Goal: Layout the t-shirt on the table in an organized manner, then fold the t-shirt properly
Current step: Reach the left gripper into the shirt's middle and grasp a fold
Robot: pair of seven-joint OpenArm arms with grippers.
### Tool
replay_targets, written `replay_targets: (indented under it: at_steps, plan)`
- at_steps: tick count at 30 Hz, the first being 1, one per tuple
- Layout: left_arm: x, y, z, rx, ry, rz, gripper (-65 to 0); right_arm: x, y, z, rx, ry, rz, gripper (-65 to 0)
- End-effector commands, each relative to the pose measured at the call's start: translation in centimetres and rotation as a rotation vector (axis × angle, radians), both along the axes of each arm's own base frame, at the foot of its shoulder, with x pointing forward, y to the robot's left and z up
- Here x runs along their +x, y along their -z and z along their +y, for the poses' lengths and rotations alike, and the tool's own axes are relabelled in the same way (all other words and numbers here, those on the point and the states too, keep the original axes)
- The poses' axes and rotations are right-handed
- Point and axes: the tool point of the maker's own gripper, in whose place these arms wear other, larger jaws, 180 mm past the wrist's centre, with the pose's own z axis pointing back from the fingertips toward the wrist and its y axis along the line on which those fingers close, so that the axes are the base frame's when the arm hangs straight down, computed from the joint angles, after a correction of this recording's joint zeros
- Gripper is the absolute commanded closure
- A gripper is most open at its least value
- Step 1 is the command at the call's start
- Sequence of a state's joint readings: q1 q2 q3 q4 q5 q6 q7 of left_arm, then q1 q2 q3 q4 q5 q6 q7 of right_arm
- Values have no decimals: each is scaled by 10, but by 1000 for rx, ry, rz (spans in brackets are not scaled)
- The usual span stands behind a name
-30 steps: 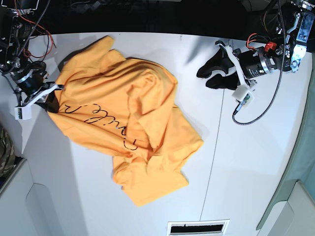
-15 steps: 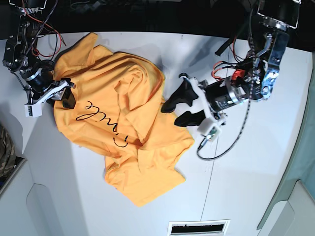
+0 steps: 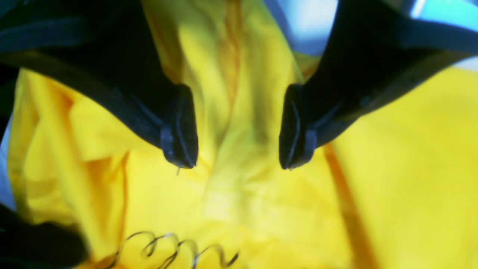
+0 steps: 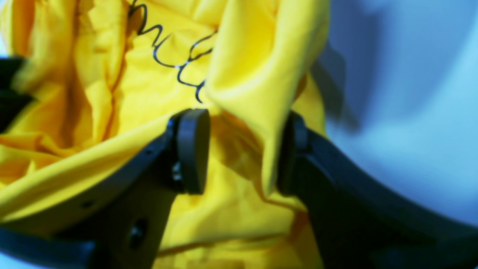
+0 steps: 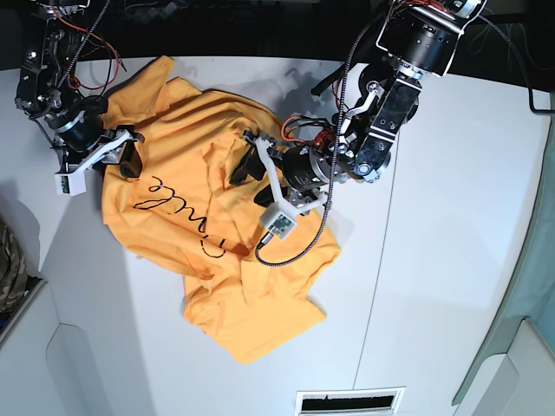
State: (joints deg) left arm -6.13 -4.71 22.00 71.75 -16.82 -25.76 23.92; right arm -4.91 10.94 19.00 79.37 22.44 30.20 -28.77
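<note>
The orange-yellow t-shirt (image 5: 217,260) lies crumpled on the white table (image 5: 434,260), with its black lettering (image 5: 173,204) facing up. My left gripper (image 5: 245,165) reaches in from the right over the shirt's middle. In the left wrist view it is open (image 3: 239,157) just above a raised ridge of cloth (image 3: 231,112), with nothing pinched. My right gripper (image 5: 128,156) is at the shirt's upper left edge. In the right wrist view its jaws stand open (image 4: 242,153), and a loose fold of shirt (image 4: 242,56) hangs between them, brushing the right finger (image 4: 293,153).
A black cable (image 5: 303,243) and a small white module (image 5: 279,224) from the left arm lie over the shirt. A vent slot (image 5: 349,401) sits at the table's near edge. A camouflage-patterned thing (image 5: 9,269) is at the left border.
The left arm swung in from the right side of the table to above the shirt's middle. The right gripper opened and released the shirt edge. The shirt shifted slightly up and left.
</note>
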Motion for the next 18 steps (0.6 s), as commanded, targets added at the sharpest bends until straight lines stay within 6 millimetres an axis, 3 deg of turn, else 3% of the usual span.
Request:
replay_targets:
  at_steps: [1, 7, 8, 12, 13, 15, 18]
  plan:
    - [19, -22, -8, -53, -10, -61, -382, 9, -11, -5, -6, 6, -40, -283]
    - [20, -19, -11, -34, -3, -76, -376, 9, -11, -5, -5, 6, -41, -283]
    - [20, -18, -10, -15, 3, -84, -345, 9, -11, -5, -5, 6, -41, -283]
    - [20, -16, -9, 2, 8, -89, 0, 10, -11, -5, -5, 8, -45, -282]
    - [20, -16, -9, 2, 8, -89, 0, 10, -12, -5, -4, 9, -50, -280]
    - [21, -16, -8, 5, 6, -91, 0, 11, -12, -6, -5, 10, -53, -230]
    - [27, -18, 5, 27, -25, -104, 0, 12, -13, -6, -5, 12, -59, -18]
